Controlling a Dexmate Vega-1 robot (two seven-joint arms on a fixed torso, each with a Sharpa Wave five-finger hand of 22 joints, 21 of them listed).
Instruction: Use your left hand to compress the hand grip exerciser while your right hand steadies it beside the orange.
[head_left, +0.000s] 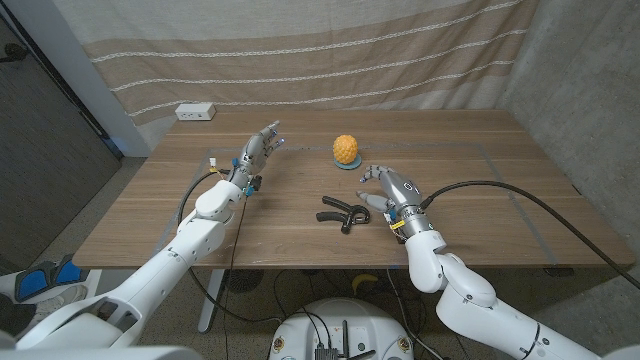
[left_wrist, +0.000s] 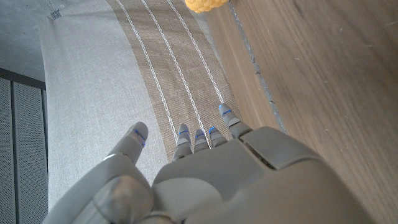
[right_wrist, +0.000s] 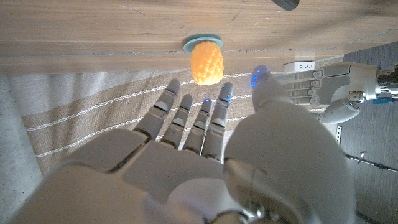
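While both hands hover with fingers spread, holding nothing, the grip exerciser (head_left: 342, 212) lies just beside, perhaps touching, the right hand (head_left: 392, 192)

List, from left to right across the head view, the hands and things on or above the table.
white power strip → left hand → hand grip exerciser → orange → right hand
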